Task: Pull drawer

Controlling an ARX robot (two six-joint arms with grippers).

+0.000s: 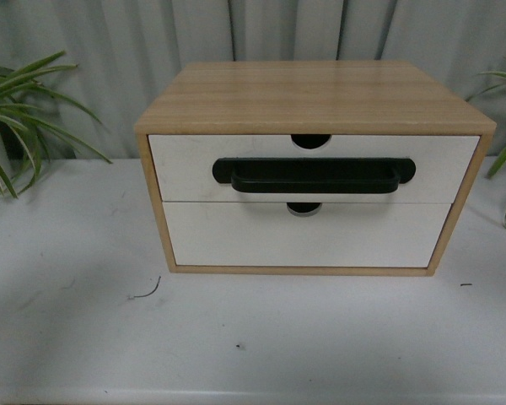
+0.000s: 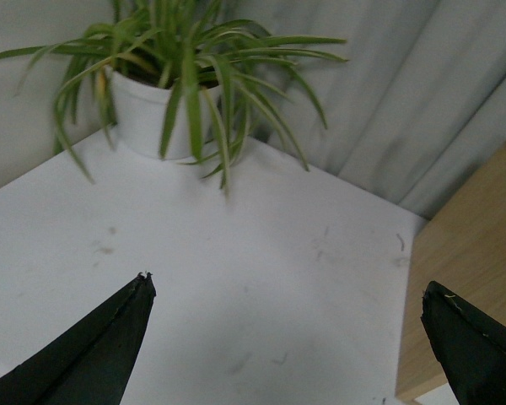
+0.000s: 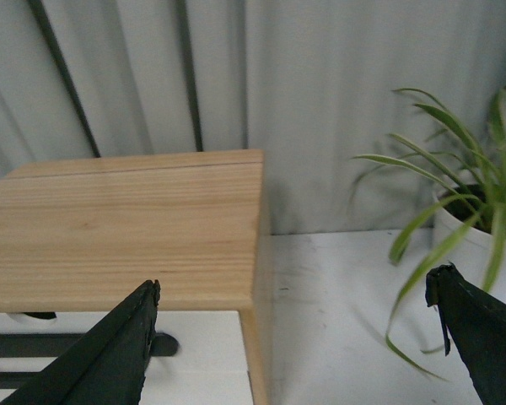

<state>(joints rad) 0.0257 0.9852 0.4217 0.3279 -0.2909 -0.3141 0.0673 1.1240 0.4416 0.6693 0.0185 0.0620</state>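
Observation:
The drawer [image 1: 185, 169] is the upper one in a light wooden cabinet [image 1: 312, 97]. Its white front carries a long black bar handle [image 1: 314, 175] under a semicircular notch [image 1: 310, 141], and it looks about level with the cabinet frame. Neither gripper shows in the front view. My left gripper [image 2: 287, 287] hangs open over the white table left of the cabinet, whose wooden corner [image 2: 472, 278] lies by one fingertip. My right gripper [image 3: 293, 283] is open above the cabinet's right front corner; the handle's end [image 3: 164, 344] and the drawer front [image 3: 207, 337] show below it.
A plain white lower drawer front [image 1: 308, 236] sits under the handled one. Potted plants stand at both back corners of the white table [image 1: 236, 337]: one on the left [image 2: 177, 67], one on the right [image 3: 472, 211]. A grey curtain [image 1: 110, 51] hangs behind.

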